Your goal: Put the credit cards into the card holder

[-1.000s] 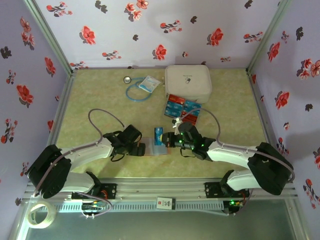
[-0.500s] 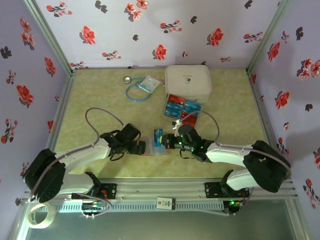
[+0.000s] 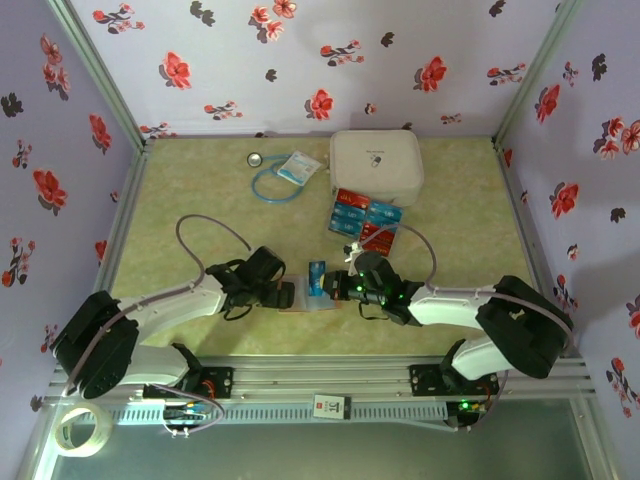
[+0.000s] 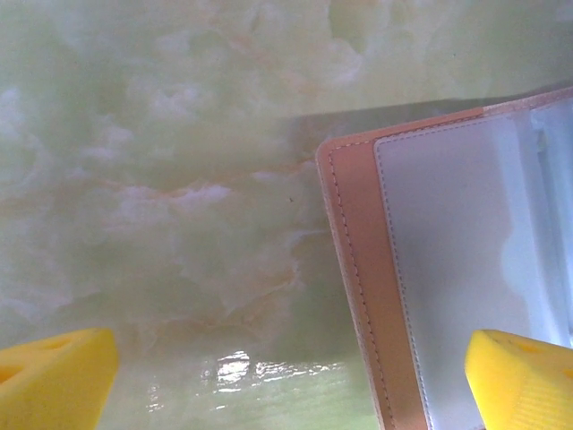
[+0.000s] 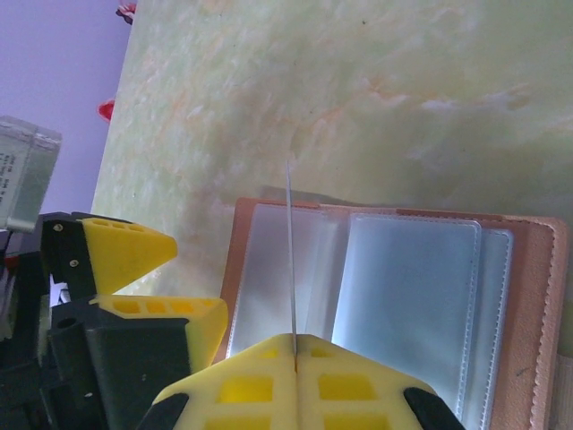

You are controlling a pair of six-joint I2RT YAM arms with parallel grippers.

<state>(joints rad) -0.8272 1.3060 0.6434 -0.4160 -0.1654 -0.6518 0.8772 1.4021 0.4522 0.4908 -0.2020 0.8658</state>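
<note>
card holder (image 5: 528,313), pinkish, stitched, clear sleeves, open just ahead of right hand (image 5: 294,345), clenched on thin edge-on credit card (image 5: 291,251). left hand (image 4: 288,381) released, straddling holder edge.

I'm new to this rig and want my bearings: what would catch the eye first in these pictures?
Front and centre lies the open card holder, clear sleeves up. The right claw is shut on a blue card held on edge above those sleeves, while the left claw stands open astride the holder's edge. Behind them, spare red and blue cards lie in front of a white case.
</note>
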